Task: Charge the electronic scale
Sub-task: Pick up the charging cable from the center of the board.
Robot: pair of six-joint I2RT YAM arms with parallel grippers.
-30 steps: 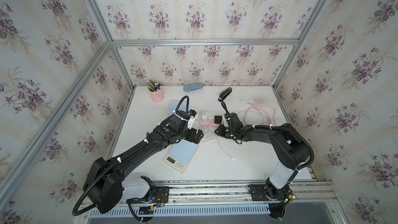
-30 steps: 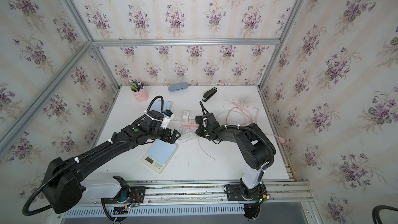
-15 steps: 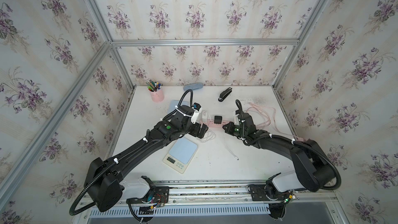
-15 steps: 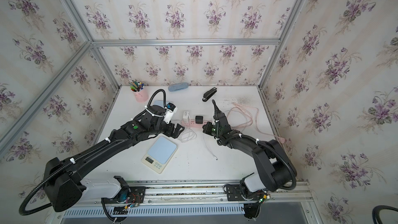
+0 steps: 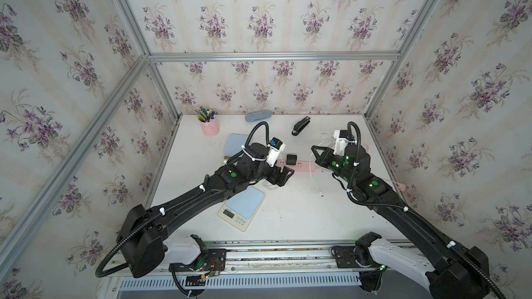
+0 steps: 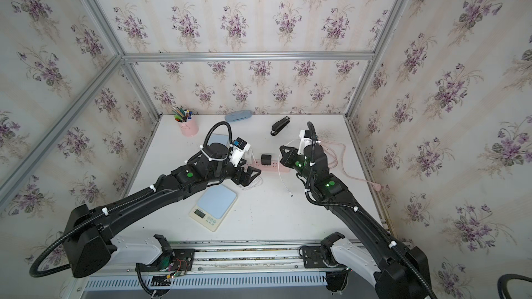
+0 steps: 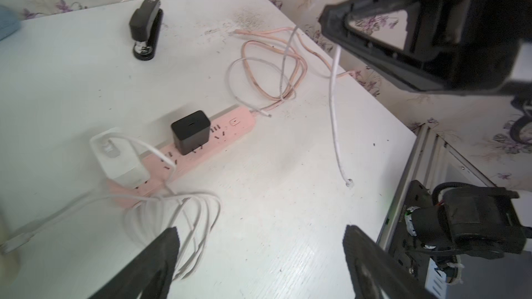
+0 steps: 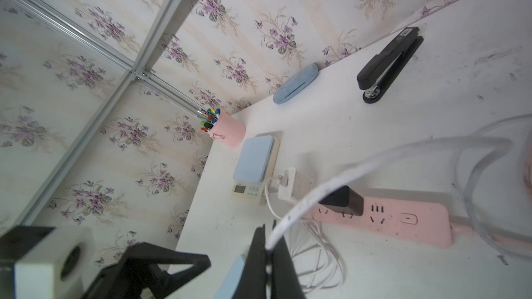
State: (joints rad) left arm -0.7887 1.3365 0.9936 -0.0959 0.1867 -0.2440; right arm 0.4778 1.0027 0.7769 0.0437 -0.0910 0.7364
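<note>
The electronic scale [image 5: 241, 207] lies at 7 o'clock on the table [image 5: 288, 220], and a second scale [image 5: 234, 143] lies at 10 o'clock, two in all. The right hand [image 5: 314, 148] is clamped on a white cable [image 7: 332, 102] whose free end hangs above the table. The left hand [image 7: 259, 232] hovers, fingers apart, over a coiled cable [image 7: 198, 197]. One pink power strip [image 7: 227, 139] at centre carries two chargers: a black charger [image 7: 190, 132] and a white charger [image 7: 121, 159]. One pink cup [image 5: 210, 127] at 11 o'clock holds pens [image 5: 205, 112]. One stapler [image 5: 300, 125] and one blue case [image 5: 258, 115] lie at 12 o'clock. A second ago the right hand was low at the strip, and it has since risen.
</note>
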